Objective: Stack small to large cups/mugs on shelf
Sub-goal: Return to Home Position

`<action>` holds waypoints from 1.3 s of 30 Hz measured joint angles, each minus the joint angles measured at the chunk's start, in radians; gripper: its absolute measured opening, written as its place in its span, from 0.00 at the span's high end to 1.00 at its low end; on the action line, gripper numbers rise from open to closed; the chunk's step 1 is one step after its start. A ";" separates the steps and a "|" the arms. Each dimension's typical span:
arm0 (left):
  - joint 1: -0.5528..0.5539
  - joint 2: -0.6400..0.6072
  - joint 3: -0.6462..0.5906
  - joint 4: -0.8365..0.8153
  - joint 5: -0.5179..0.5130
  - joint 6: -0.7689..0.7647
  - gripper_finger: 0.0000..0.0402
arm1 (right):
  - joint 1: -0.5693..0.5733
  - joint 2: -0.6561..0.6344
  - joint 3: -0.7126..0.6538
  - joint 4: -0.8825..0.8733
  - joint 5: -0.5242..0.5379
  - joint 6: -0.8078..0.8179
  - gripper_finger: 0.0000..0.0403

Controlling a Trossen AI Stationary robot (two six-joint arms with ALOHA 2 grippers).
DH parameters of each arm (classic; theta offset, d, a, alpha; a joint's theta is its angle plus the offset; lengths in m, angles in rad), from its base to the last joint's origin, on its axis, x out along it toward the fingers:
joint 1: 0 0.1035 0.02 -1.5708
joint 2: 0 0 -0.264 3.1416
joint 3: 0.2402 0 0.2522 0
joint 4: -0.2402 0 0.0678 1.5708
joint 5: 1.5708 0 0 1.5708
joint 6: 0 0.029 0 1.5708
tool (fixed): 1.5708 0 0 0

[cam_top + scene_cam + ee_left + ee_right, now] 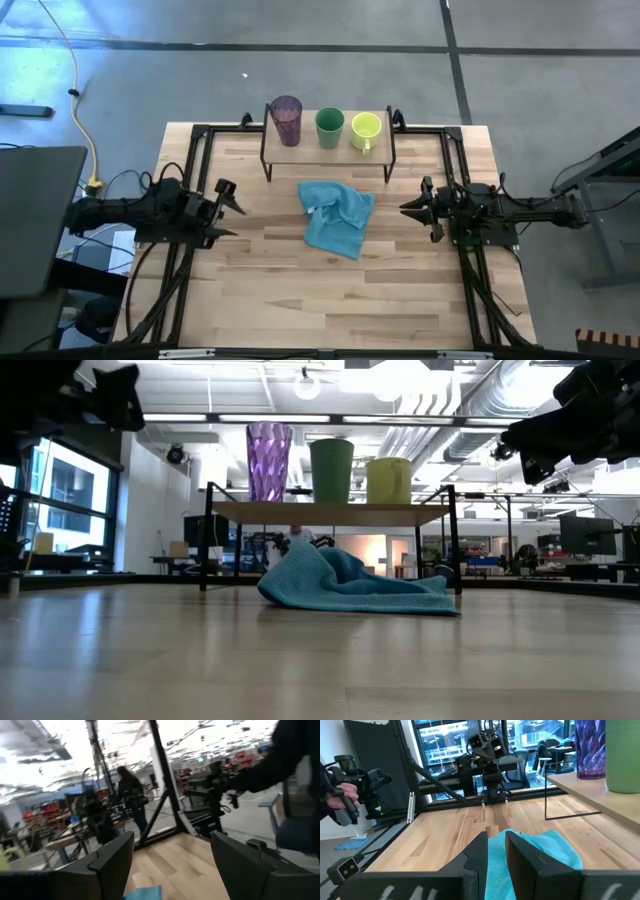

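The shelf (310, 150) stands at the far edge of the worktop (330, 290). On it, in a row from its left end, are the tumbler (286, 120), cup (329, 128) and mug (365, 129), all upright and apart from each other. A cloth (337, 217) lies crumpled just in front of the shelf. The left claw (234, 215) hovers released near the left edge. The right claw (408, 210) hovers near the right edge, slightly open and holding nothing.
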 joint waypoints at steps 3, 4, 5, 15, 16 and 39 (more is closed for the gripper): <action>0.038 0.000 0.000 -0.001 -0.017 -0.030 0.36 | 0.000 0.000 0.000 0.009 0.000 0.002 0.86; 0.042 0.000 0.000 -0.001 -0.038 -0.036 0.36 | 0.000 0.000 0.000 0.009 0.000 0.003 0.86; 0.041 0.000 0.000 -0.002 -0.062 -0.037 0.36 | 0.000 0.000 0.000 0.013 0.000 0.003 0.86; 0.037 0.000 0.000 -0.056 -0.241 -0.068 0.36 | 0.000 0.000 0.000 0.013 0.000 0.000 0.86; 0.037 0.000 0.000 -0.066 -0.255 -0.072 0.36 | 0.000 0.000 0.000 0.013 0.000 0.000 0.86; 0.037 0.000 0.000 -0.262 -0.403 -0.092 0.36 | 0.000 0.000 0.000 0.006 -0.001 -0.002 0.86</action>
